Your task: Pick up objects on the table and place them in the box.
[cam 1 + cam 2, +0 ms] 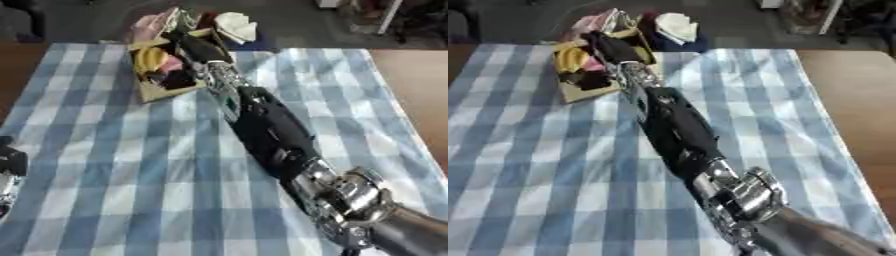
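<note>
A tan cardboard box (156,93) stands at the far middle of the table, a little left of centre. Inside it lie a yellow object (150,58), a pink object (171,64) and something dark (179,79). My right arm stretches from the lower right corner diagonally up to the box. My right hand (199,47) hangs black over the box's right half and hides part of what lies inside. At the left edge of the left eye view sits my left hand (10,161), far from the box.
A blue and white checked cloth (105,150) covers the table. Bare brown wood (420,85) shows along the right side. Behind the box, at the table's far edge, lie a pink bundle (150,24) and a white crumpled thing (236,26).
</note>
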`<state>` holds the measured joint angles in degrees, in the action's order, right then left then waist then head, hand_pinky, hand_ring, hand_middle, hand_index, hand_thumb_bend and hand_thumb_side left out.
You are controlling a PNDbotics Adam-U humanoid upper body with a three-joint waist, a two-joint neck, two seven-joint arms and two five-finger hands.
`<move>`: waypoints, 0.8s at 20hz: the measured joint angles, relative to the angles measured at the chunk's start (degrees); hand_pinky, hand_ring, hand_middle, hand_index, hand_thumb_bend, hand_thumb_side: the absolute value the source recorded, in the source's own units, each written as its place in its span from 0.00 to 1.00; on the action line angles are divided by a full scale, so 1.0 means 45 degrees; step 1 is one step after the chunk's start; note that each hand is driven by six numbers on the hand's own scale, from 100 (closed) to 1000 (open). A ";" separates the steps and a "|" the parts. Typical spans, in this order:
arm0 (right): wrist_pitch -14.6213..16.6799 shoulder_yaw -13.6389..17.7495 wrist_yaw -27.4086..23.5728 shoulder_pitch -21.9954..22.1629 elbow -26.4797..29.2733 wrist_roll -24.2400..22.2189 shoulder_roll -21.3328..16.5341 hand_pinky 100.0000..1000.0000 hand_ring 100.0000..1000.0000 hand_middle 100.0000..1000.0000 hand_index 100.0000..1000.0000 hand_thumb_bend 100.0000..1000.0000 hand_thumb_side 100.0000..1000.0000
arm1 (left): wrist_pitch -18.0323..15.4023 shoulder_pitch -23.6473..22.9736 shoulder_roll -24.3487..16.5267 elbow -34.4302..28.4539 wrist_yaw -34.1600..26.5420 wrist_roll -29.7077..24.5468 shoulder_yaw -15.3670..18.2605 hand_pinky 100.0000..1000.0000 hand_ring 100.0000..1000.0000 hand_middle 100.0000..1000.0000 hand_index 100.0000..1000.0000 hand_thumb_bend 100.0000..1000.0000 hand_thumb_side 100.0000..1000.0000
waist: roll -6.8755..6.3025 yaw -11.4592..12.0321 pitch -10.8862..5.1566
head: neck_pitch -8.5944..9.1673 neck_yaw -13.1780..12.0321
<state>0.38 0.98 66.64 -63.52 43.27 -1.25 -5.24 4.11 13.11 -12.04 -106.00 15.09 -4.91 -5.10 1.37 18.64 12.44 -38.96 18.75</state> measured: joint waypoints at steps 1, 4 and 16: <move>-0.0007 -0.0010 -0.0010 0.0000 0.0052 0.0075 -0.0007 0.75 0.87 0.95 0.99 0.32 0.61 | 0.0008 0.0001 0.0000 0.0002 0.0000 0.0013 0.0004 0.64 0.50 0.54 0.72 0.22 0.45 | 0.0000 -0.0052 0.0000 | 0.0010 -0.0010; 0.0154 -0.0152 -0.0231 0.0000 0.0215 0.0179 -0.0076 0.75 0.87 0.94 0.99 0.30 0.58 | 0.0033 0.0004 0.0000 0.0005 0.0000 0.0059 0.0015 0.64 0.50 0.54 0.72 0.22 0.45 | 0.0013 -0.0229 0.0000 | 0.0052 -0.0095; 0.2418 -0.1703 -0.5865 0.1099 0.3389 -0.0889 -0.1956 0.72 0.84 0.85 0.90 0.00 0.31 | 0.0135 -0.0006 -0.0007 0.0076 0.0091 0.0522 0.0409 0.64 0.50 0.54 0.72 0.22 0.45 | 0.0037 -0.1702 0.0002 | 0.0066 -0.1151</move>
<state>11.26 -6.68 40.25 -58.57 58.52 -5.25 -14.04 4.72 13.08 -12.07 -105.66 15.50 -2.56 -3.26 1.54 10.98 12.45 -38.66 13.57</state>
